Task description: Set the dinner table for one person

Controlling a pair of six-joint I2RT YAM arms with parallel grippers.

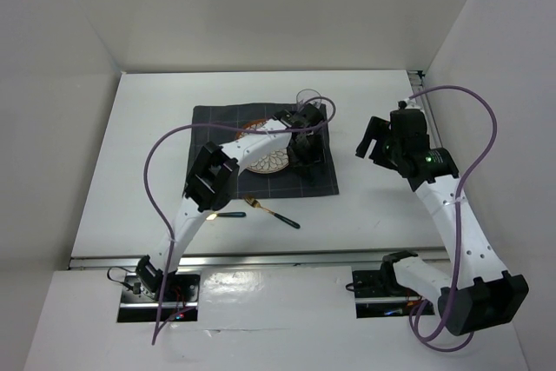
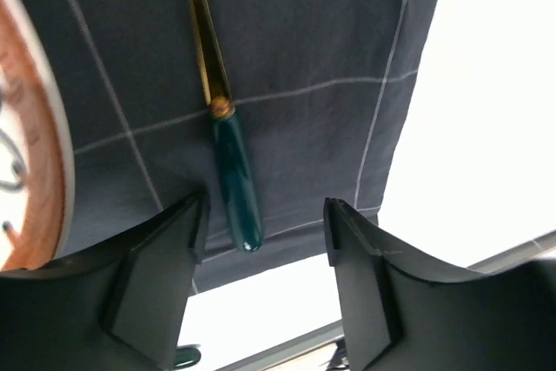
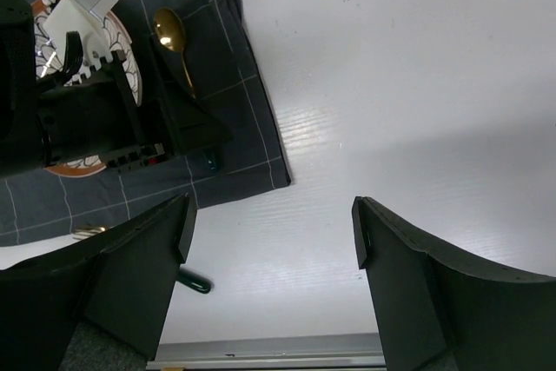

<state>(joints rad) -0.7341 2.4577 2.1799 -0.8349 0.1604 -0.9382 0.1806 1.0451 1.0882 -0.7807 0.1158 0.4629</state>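
The dinner table (image 1: pixel 139 145) is a white top with a dark grey checked placemat (image 1: pixel 217 123) in its middle. A plate with an orange rim (image 1: pixel 265 161) lies on the mat, and a clear glass (image 1: pixel 308 98) stands at the mat's far right corner. A gold spoon with a dark green handle (image 2: pixel 234 182) lies on the mat right of the plate (image 2: pixel 30 154). My left gripper (image 2: pixel 265 210) hovers open just over the handle's end, holding nothing. My right gripper (image 3: pixel 271 215) is open and empty above bare table, right of the mat (image 3: pixel 252 84). It also shows in the top view (image 1: pixel 369 141).
A gold fork with a green handle (image 1: pixel 271 213) lies on the table just in front of the mat. Another green-handled utensil (image 1: pixel 228 214) lies left of it, partly under the left arm. A metal rail (image 1: pixel 261 260) runs along the near edge. White walls enclose the table.
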